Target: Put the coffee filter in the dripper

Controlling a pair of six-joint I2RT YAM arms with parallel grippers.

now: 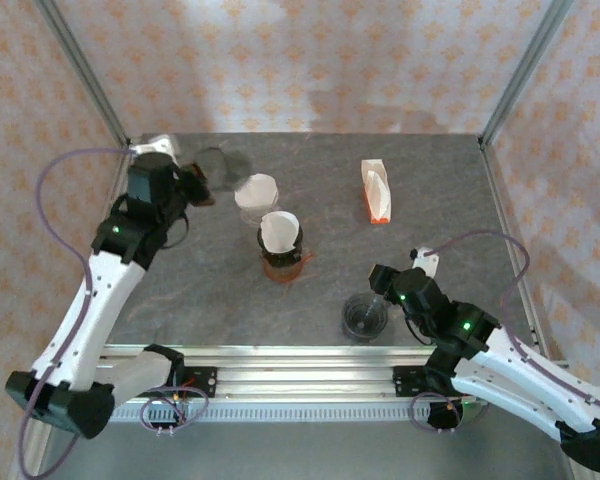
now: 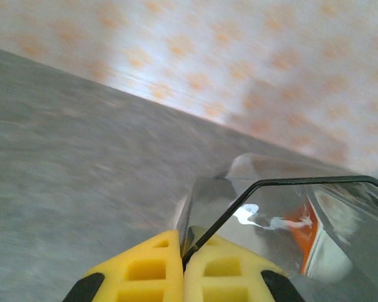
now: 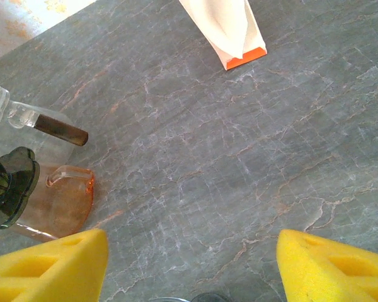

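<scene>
Now filter [image 1: 279,231] in dripper [image 1: 281,266], point down; left tool [image 2: 184,245] pinches lid [image 2: 271,204], right tool [image 3: 192,255] open.

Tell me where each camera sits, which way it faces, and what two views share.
Top external: above and behind, looking down on the table; left arm and right arm show.
Left wrist: looks low across the table to the wall; left gripper shut on clear plastic.
Right wrist: looks down at the table; right gripper open.
Top and right wrist share the filter pack and dark dripper.

Pale walls [image 1: 310,60] patterned with orange motifs enclose a grey marbled table [image 1: 440,230] framed by metal corner posts [image 1: 525,70].
</scene>
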